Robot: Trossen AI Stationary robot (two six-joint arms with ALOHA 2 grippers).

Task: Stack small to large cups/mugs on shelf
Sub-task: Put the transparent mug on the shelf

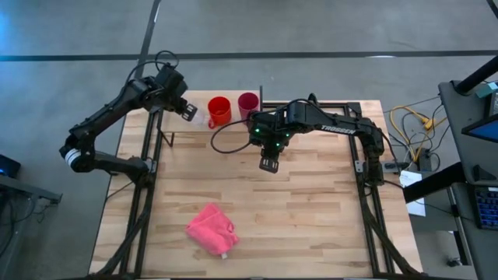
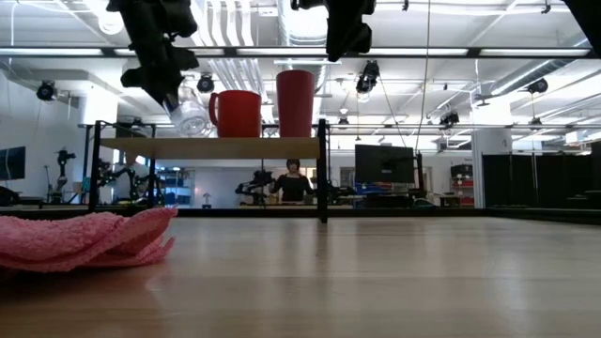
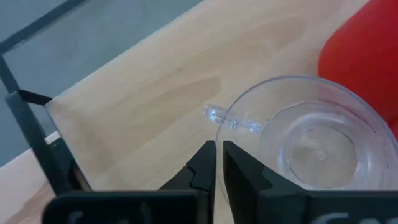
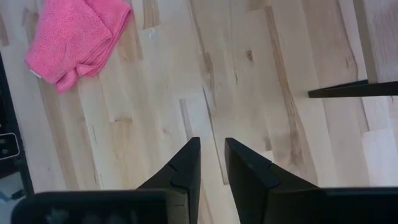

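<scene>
While the left gripper (image 1: 187,110) hangs over the shelf (image 2: 211,147) at the far left, fingers pinched on the rim of the tilted clear cup (image 2: 191,117), that cup looks light, slick and breakable, so the thin rim is a marginal hold. It sits just beside the red mug (image 1: 219,110), with the magenta tumbler (image 1: 248,103) next along; little slack there, shelf edge and black upright close. Right gripper (image 1: 269,164) waits mid-table, fingers nearly together on nothing, open tabletop all around

My two arms were matte black; the right arm (image 1: 327,120) showed green lights and white lettering.
</scene>
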